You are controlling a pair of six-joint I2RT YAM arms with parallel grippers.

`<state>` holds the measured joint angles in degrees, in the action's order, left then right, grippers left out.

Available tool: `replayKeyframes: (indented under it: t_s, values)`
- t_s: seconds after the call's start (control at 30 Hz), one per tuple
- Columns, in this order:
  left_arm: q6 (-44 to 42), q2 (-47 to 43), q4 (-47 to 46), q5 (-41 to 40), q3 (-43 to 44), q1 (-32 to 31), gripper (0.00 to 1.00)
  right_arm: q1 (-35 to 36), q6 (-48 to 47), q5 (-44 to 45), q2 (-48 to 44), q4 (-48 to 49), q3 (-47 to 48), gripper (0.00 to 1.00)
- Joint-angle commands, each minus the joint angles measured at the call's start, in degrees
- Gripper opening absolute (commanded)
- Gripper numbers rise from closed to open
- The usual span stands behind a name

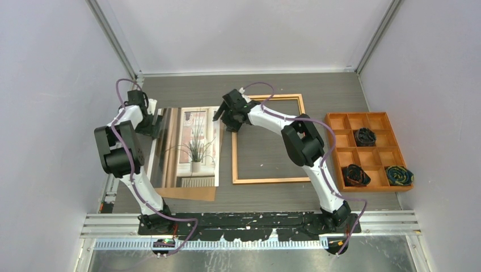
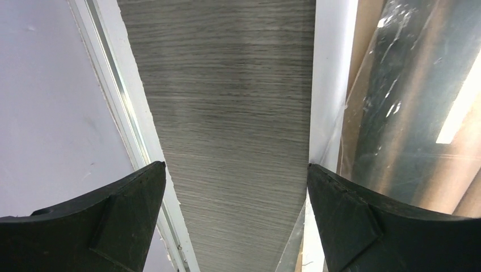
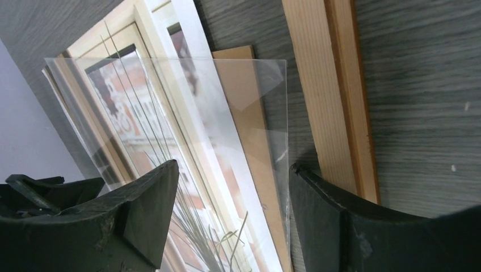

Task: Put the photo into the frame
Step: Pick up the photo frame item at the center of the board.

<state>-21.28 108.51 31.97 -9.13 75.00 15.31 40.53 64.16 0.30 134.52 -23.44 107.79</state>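
The photo (image 1: 195, 147), a grassy plant by a window, lies face up left of centre on a brown backing board (image 1: 190, 194), with a clear glossy sheet (image 3: 227, 107) over it. The frame (image 1: 266, 180), a thin orange-brown wooden rectangle, lies flat just to its right, with bare table showing inside it. My left gripper (image 1: 160, 122) is open at the stack's far left edge, and the photo's white edge (image 2: 329, 85) runs beside its right finger. My right gripper (image 1: 224, 118) is open over the stack's far right edge. Its fingers straddle the photo (image 3: 147, 113) and the sheet's edge beside the frame's rail (image 3: 334, 102).
An orange compartment tray (image 1: 367, 114) stands at the right, with dark rolled items (image 1: 365, 136) in three cells. White enclosure walls and an aluminium rail (image 2: 113, 85) close in the table on the left, right and back. The arms' base bar runs along the near edge.
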Motion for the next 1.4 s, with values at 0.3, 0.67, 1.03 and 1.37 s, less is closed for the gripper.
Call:
replayKeyframes:
  t_s: [0.3,0.67,1.03,1.37]
  values:
    - [-2.5,2.2,-1.7,-2.2,-0.9,-2.6,0.96,-0.2,3.9,-3.8,-3.9,16.6,-9.1,0.75]
    - [-3.8,2.5,-2.4,-4.0,-1.5,-3.6,0.95,1.4,0.0,-3.8,-9.7,19.4,-9.4,0.74]
    - [-3.7,2.6,-2.5,-4.4,-1.7,-4.0,0.95,3.0,-3.7,-5.4,-11.1,19.0,-9.0,0.72]
    - [-3.7,2.0,-1.8,-4.6,-1.2,-4.0,0.95,2.6,0.5,-14.7,-8.3,31.0,-10.4,0.51]
